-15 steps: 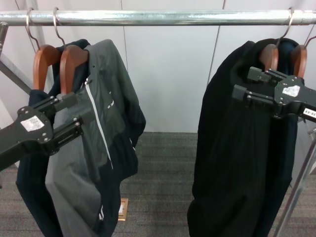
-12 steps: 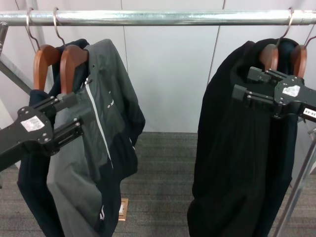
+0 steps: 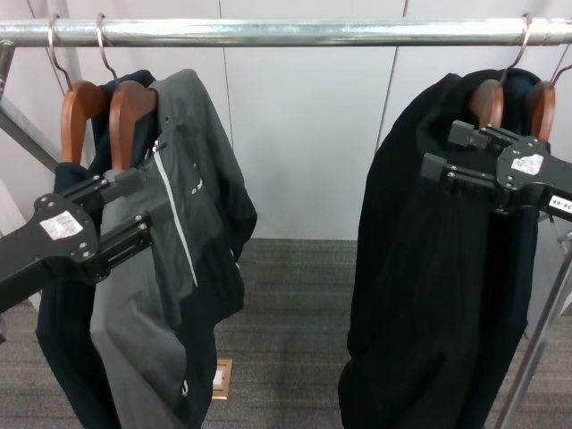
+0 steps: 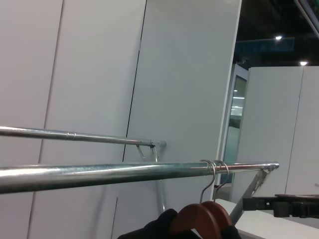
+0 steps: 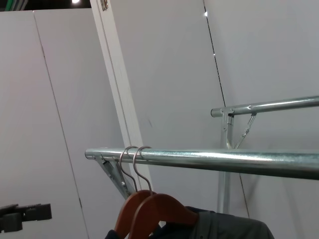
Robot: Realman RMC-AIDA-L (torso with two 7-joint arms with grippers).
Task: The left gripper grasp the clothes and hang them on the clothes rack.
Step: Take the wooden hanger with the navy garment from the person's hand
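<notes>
The navy top point(image 3: 63, 295) already hangs on the clothes rack point(image 3: 295, 32), hook over the rail at its left end, pressed against the grey zip jacket point(image 3: 174, 241). The left end effector point(image 3: 134, 210) sits spread against the garments, pinching nothing. Pulling back carelessly could snag fabric and drag a hanger point(image 3: 79, 112). Open rail lies mid-rack; the right end effector point(image 3: 447, 154) waits, fingers apart, by the black coats point(image 3: 429, 268).

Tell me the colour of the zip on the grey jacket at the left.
White: the zip runs down the grey jacket, clearest in the head view.
</notes>
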